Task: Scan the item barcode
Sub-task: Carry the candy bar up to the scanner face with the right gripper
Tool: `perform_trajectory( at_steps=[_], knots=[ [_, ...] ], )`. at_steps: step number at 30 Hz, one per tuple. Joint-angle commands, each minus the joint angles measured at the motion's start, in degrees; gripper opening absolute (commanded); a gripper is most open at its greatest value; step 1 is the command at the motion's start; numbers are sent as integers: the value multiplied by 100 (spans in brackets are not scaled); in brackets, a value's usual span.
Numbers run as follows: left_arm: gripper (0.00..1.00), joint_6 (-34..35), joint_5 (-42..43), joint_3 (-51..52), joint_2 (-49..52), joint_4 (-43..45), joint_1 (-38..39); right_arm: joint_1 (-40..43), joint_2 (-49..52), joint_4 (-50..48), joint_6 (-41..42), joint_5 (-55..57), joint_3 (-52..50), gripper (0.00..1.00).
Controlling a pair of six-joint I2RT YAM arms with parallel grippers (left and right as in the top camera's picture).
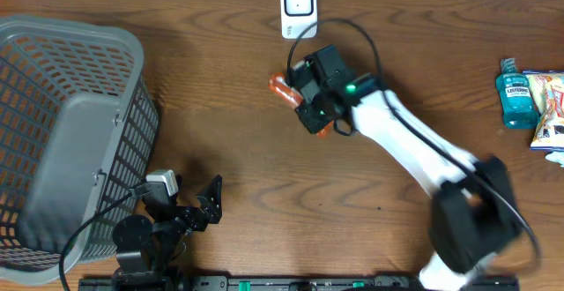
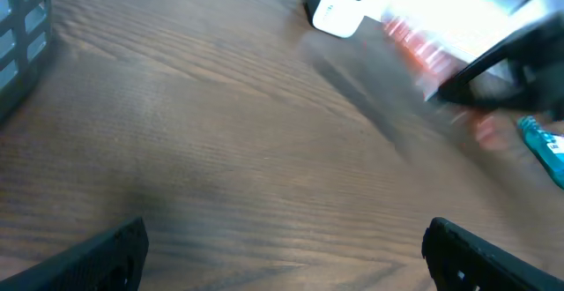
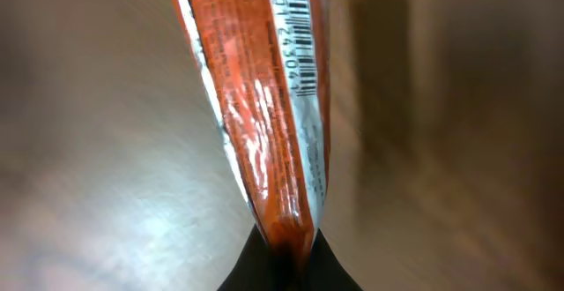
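A brown wood-grain table [image 1: 264,176] fills the frame. At centre, just below the white scanner [image 1: 298,9] at the top edge, the right gripper [image 1: 310,97] is clamped on an orange packet [image 3: 269,123], with its barcode [image 3: 295,35] showing. At lower left, beside the grey basket [image 1: 132,141], the left gripper [image 1: 207,205] stands spread wide over bare wood. A blue bottle [image 1: 515,99] stands at far right.

Orange packet [image 1: 280,87] mostly hidden under right gripper [image 1: 308,104]; barcode [image 3: 298,35] cropped at top.
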State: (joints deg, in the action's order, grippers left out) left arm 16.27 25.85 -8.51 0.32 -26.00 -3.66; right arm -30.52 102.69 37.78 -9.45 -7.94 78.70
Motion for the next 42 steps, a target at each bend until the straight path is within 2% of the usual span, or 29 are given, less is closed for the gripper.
perform_trajectory(
  at_steps=[1, 12, 16, 21, 29, 35, 42],
  knots=[
    [99, -52, 70, 81, -9, -118, -28, -254, -844, 214, -809, 94, 39, 1],
    [99, -52, 70, 81, -9, -118, -28, -931, -2850, 1766, -3150, -485, 39, 1],
    [99, -52, 70, 81, -9, -118, -28, -922, -3576, 2164, -3969, -1117, 39, 1],
    [99, -52, 70, 81, -9, -118, -28, -922, -3987, 2356, -4572, -1930, 39, 1],
    [99, -52, 70, 81, -9, -118, -28, -916, -3908, 2070, -4531, -1873, 37, 1],
    [99, -52, 70, 81, -9, -118, -28, -581, -3112, 1320, -3884, -1856, 24, 1],
    [99, -52, 70, 81, -9, -118, -28, 254, -1539, -452, -2017, -2435, 26, 1]
  ],
)
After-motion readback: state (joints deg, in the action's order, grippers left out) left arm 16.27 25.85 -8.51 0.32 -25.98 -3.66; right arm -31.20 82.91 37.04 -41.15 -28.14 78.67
